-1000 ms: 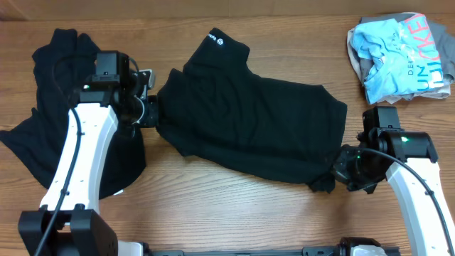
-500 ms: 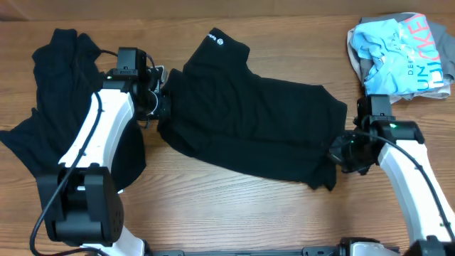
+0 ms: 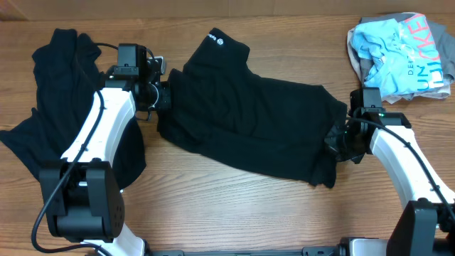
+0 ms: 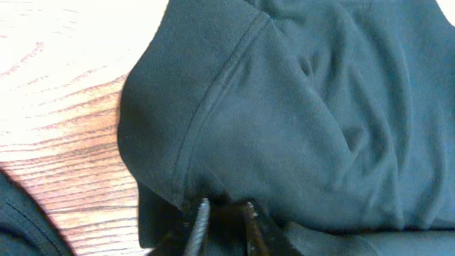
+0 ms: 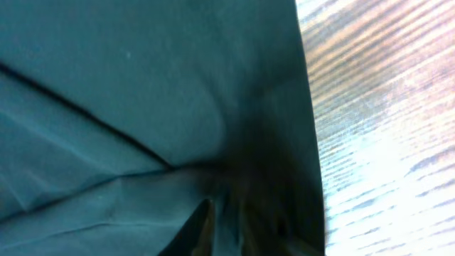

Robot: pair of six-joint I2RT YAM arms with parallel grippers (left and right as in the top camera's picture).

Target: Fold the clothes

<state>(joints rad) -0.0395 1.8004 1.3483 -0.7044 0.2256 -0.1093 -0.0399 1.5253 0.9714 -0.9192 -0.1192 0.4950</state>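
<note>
**Fold Step: Both Edges Being Released**

While the black shirt (image 3: pixel 249 121) lies spread between the arms, the left gripper (image 4: pixel 220 224) has its jaws nearly closed, opening to let go of the cloth. The right gripper (image 3: pixel 341 146) is buried in bunched hem; its jaws are nearly closed on it and starting to open. The judged step is letting go of the edges. The next move calls for matched travel. A second black garment (image 3: pixel 57 107) waits behind the left jaws.

surface: wooden table (image 3: pixel 213 206), warm brown, grain pretty visible
far right corner: crumpled pile of light blue and grey clothes (image 3: pixel 398 57) with pink lettering
light: bright, even
</note>
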